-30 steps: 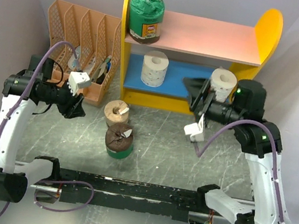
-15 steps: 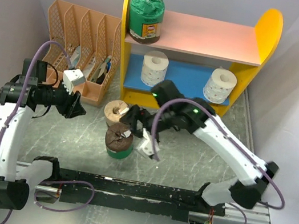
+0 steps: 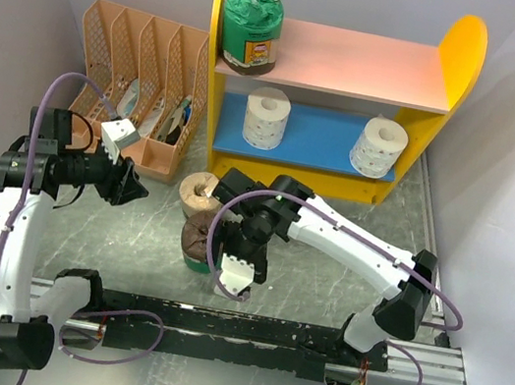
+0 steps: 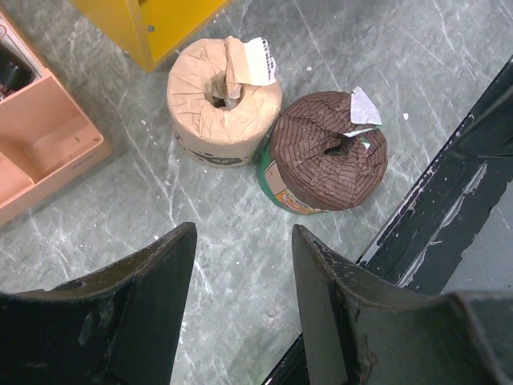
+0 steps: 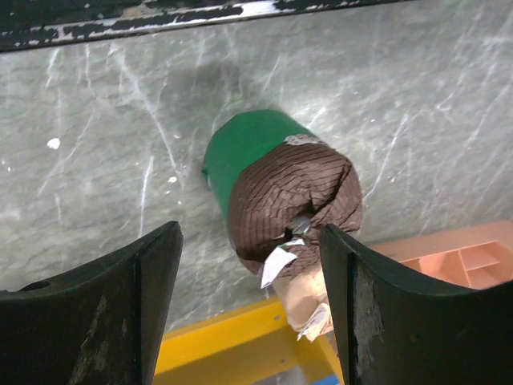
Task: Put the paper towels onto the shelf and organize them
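Note:
The shelf (image 3: 437, 70) holds three paper towels. A green-wrapped roll (image 3: 251, 20) stands on its pink board, and two white rolls (image 3: 267, 116) (image 3: 378, 146) stand on the blue board. On the table stand a tan roll (image 3: 200, 192) (image 4: 220, 104) and a brown roll in green wrap (image 3: 193, 239) (image 4: 325, 152) (image 5: 288, 188), side by side. My right gripper (image 3: 218, 235) (image 5: 248, 233) hovers open over the brown roll, one finger on each side, not touching it. My left gripper (image 3: 131, 186) (image 4: 242, 233) is open and empty, left of both rolls.
A peach slotted file organizer (image 3: 146, 58) (image 4: 40, 148) stands left of the shelf, close to the left gripper. The black rail (image 3: 244, 328) (image 4: 449, 184) runs along the table's near edge just in front of the brown roll. Walls close in on both sides.
The right arm swung from the shelf's lower right across to the brown green-wrapped roll, and its jaws narrowed. The left arm turned slightly.

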`<state>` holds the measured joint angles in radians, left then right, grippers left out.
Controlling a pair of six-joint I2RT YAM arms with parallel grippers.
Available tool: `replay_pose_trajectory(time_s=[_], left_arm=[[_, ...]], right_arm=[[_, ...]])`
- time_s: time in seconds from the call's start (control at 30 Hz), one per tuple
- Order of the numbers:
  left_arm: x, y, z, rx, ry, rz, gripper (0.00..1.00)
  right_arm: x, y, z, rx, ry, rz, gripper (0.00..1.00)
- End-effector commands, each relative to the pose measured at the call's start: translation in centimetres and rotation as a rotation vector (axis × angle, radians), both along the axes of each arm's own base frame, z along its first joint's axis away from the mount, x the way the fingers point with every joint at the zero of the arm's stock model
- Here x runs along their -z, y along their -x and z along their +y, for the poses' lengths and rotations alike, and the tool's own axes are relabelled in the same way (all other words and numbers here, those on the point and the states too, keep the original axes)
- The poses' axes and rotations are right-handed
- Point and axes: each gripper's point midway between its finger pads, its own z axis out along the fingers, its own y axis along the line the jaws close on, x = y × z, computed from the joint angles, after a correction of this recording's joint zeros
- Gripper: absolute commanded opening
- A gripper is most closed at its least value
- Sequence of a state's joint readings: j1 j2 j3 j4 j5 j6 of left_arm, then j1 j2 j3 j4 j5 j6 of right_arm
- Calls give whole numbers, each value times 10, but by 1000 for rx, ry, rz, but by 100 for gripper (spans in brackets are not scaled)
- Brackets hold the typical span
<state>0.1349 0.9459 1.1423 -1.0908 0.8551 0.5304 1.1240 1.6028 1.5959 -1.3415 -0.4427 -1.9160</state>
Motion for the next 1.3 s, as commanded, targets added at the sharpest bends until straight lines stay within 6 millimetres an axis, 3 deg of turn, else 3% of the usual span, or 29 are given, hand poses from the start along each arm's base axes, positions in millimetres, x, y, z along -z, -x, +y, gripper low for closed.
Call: replay_pose_trajectory(time_s=[0.0, 0.53, 1.27], left_arm=[[-10, 2, -7, 37, 43, -51, 62], [-15, 3, -4, 20, 71, -80, 64], [-17, 5, -5, 36, 79, -98, 64]], right_arm=[[16, -11, -15, -5, 98, -61, 69], [38, -38, 20, -8, 110, -69, 66], [75, -69, 31, -15, 197, -36, 63]])
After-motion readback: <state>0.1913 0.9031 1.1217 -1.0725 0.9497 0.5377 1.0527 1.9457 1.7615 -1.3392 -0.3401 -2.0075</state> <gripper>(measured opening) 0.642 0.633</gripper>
